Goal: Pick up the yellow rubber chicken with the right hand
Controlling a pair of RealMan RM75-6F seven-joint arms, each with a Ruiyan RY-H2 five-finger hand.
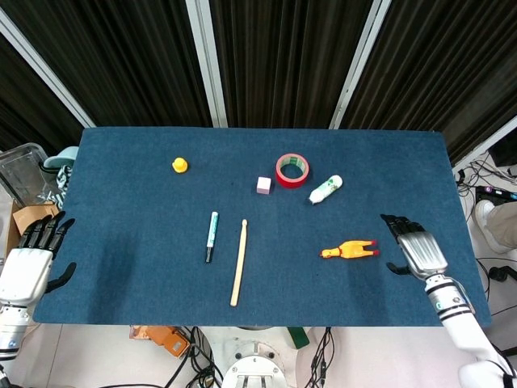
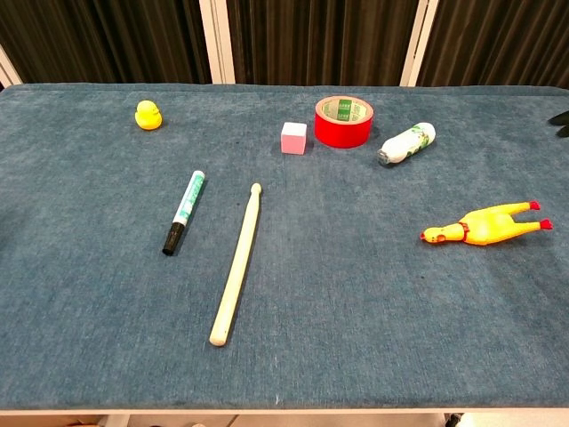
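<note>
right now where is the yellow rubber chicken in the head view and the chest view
Head view: the yellow rubber chicken lies right of centre on the blue table, red feet pointing at the right hand, which is close but not touching.
Chest view: it lies at the right edge, mid-height.
Shared landmark: the red roll of tape, further back and to the chicken's left.

Table (image 1: 121, 267): matt blue cloth, napped. Rubber chicken (image 1: 350, 250): smooth, slight gloss. Drumstick (image 1: 238, 263): pale bare wood. Tape roll (image 1: 292, 170): glossy red. Right hand (image 1: 416, 249): silver metallic back, black fingers (image 1: 393, 221).
</note>
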